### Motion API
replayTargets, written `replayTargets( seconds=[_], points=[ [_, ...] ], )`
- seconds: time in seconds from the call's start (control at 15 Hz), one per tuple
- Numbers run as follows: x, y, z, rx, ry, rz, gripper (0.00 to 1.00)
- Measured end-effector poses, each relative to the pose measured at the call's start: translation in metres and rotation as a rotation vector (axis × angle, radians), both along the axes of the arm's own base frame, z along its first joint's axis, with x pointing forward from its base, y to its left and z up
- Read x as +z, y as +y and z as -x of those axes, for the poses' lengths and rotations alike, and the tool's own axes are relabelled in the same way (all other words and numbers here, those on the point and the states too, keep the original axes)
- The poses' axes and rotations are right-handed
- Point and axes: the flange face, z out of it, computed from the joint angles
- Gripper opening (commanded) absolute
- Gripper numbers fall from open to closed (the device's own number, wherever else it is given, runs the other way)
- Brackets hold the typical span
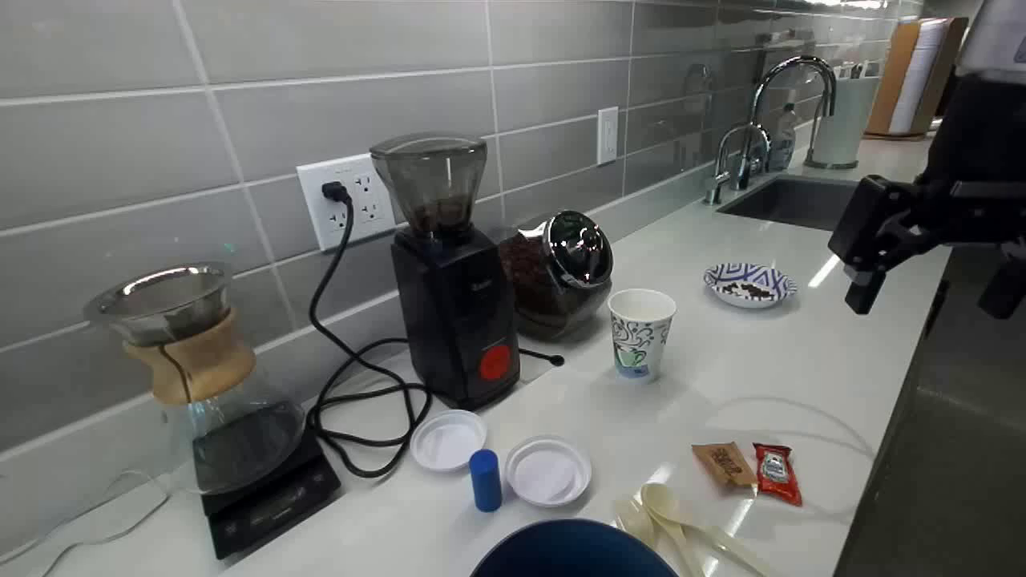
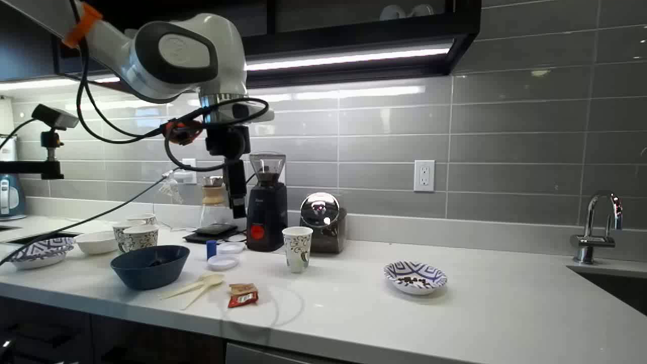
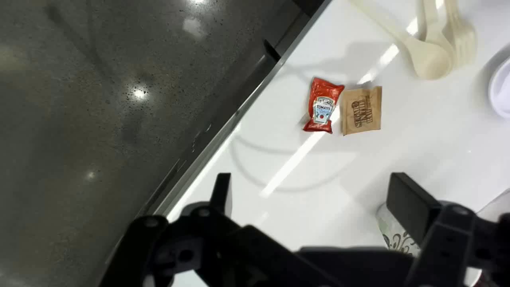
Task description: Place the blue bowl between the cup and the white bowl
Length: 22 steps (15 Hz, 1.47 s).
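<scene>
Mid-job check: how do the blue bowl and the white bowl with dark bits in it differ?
Colour: the blue bowl is plain dark blue; the white bowl has a blue pattern inside.
Size: the blue bowl looks broader and deeper than the white bowl.
Place: the blue bowl sits near the spoon; the white bowl stands nearer the sink.
Shared: both are upright on the counter, and the claw holds neither.

In an exterior view, blue bowl cut off at 6 o'clock, pincer clipped at 3. Wrist view: cup partly hidden behind pincer at 4 o'clock, white disc clipped at 3. Dark patch inside blue bowl: can't tell what.
</scene>
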Motion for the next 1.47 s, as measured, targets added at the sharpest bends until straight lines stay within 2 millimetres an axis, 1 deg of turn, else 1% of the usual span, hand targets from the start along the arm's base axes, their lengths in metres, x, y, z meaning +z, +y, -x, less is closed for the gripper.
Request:
replayTargets(
  seconds=[0.4, 0.53, 0.8, 1.13, 1.27, 1.47],
  points=[
    [0.000, 0.000, 0.000, 0.000, 0.000, 0.000, 1.00],
    [-0.005, 0.005, 0.003, 0.053, 0.030, 0.022, 1.00],
    [-0.020, 0.032, 0.010, 0.265, 0.070, 0.041, 1.00],
    [-0.029, 0.058, 0.012, 0.538, 0.063, 0.042, 1.00],
    [-0.034, 0.073, 0.013, 0.643, 0.041, 0.035, 1.00],
    [-0.044, 0.103, 0.017, 0.798, 0.006, 0.007, 1.00]
  ],
)
